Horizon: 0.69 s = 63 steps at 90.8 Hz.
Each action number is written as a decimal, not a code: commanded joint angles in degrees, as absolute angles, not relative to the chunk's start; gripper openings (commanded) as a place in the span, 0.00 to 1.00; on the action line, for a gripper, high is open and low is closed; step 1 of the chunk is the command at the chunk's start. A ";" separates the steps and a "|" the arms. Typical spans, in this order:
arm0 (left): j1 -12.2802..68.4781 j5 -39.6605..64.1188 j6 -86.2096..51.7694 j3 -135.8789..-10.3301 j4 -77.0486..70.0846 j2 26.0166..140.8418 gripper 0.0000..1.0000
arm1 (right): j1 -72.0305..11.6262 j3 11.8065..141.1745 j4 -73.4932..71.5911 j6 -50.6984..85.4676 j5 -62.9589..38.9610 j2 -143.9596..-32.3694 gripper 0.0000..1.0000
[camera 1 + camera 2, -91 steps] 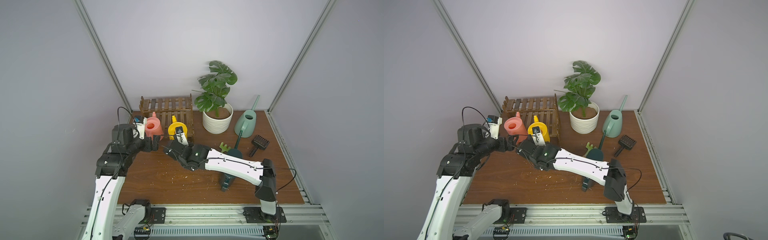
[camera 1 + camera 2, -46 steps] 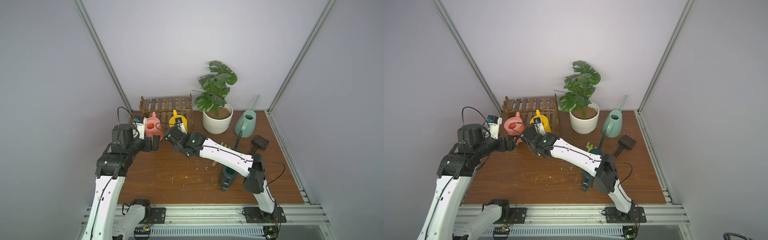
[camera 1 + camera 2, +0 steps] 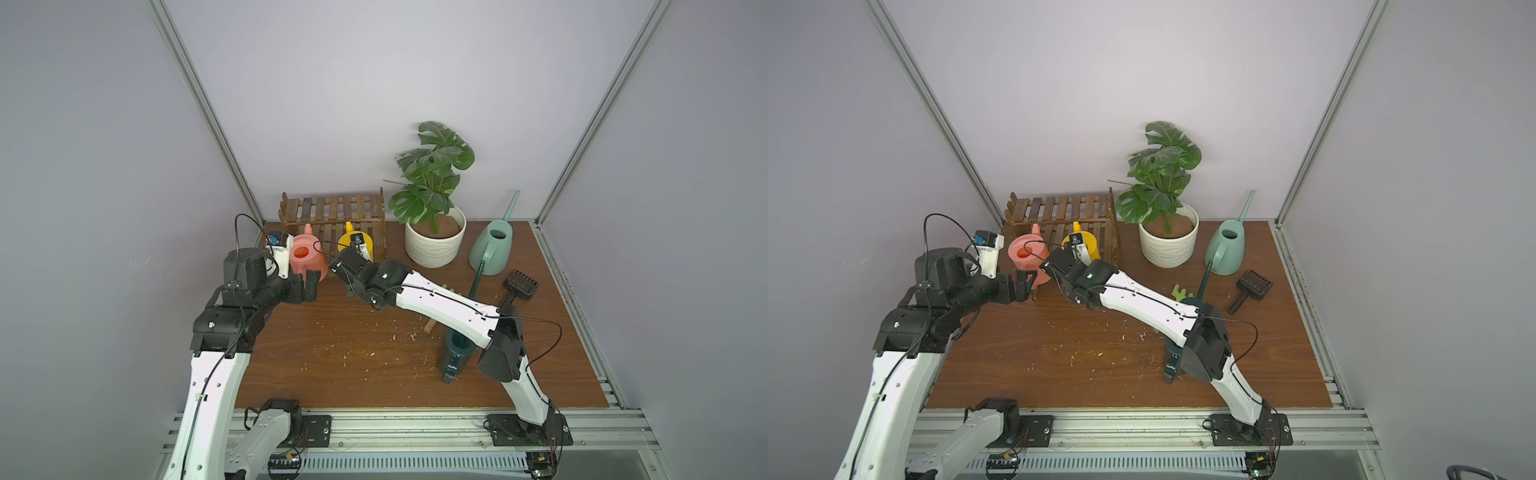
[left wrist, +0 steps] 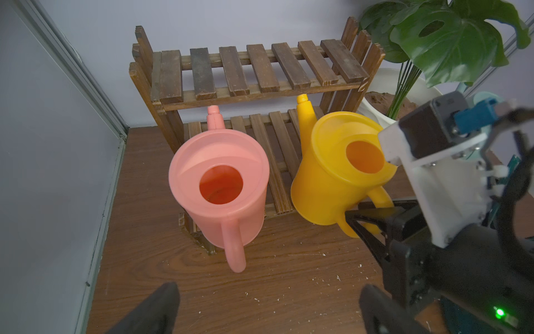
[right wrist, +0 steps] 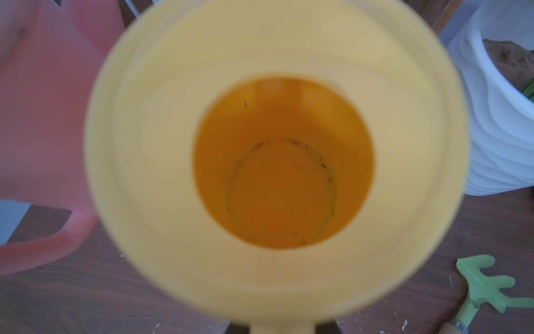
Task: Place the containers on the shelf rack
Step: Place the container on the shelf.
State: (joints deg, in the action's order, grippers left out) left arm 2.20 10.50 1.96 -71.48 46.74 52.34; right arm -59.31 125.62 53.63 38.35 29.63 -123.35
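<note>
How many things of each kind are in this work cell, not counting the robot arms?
Watering cans: 4 (pink, yellow, dark teal, mint green)
Shelf rack: 1
Potted plant: 1
Hand tools: 2 (green rake, dark brush)
Total: 8

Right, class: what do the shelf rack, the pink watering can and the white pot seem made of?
Shelf rack: wood, dark-stained, matt; grain and separate slats show. Pink watering can: probably plastic, smooth, one-piece moulded handle. White pot: smooth, wavy ribs; ceramic or plastic, unclear.
</note>
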 commanded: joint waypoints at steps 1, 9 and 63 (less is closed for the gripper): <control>1.43 10.60 1.85 -72.26 46.97 51.94 1.00 | -58.91 127.51 53.84 38.47 29.82 -124.33 0.02; 1.41 10.69 1.90 -72.19 47.02 52.03 1.00 | -58.78 127.68 53.88 38.50 29.83 -124.66 0.04; 1.41 10.81 2.02 -71.80 47.02 51.88 1.00 | -58.31 130.25 54.35 38.29 27.85 -126.23 0.24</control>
State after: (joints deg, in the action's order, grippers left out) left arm 2.20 10.50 1.96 -71.48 46.74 52.34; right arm -58.76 128.70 54.92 38.37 28.53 -125.05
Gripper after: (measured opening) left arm 0.998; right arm 0.229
